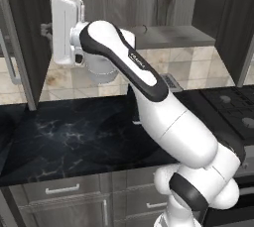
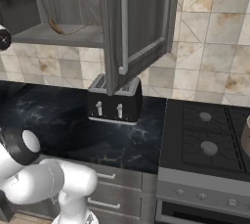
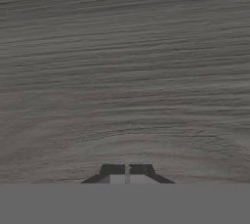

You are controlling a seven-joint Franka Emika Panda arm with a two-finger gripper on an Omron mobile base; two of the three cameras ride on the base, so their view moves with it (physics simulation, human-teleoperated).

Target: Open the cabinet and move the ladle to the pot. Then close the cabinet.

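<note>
The cabinet (image 2: 73, 34) hangs open, with its right door (image 2: 139, 17) swung out over the toaster. The ladle (image 2: 56, 27) lies on the pale inner shelf, brown bowl to the left and thin handle trailing right. My gripper (image 1: 46, 30) is raised at the cabinet's left end, close to the open left door (image 1: 27, 32). In the hand view its fingertips (image 3: 116, 170) are pressed together with nothing between them, facing grey wood grain at close range. A sliver of the pot (image 2: 246, 139) shows on the stove at the right edge.
A black toaster (image 2: 114, 101) stands on the dark marble counter (image 1: 74, 132) under the open right door. The stove (image 2: 210, 140) lies to the right. Drawer units with horizontal handles (image 1: 62, 189) run below the counter.
</note>
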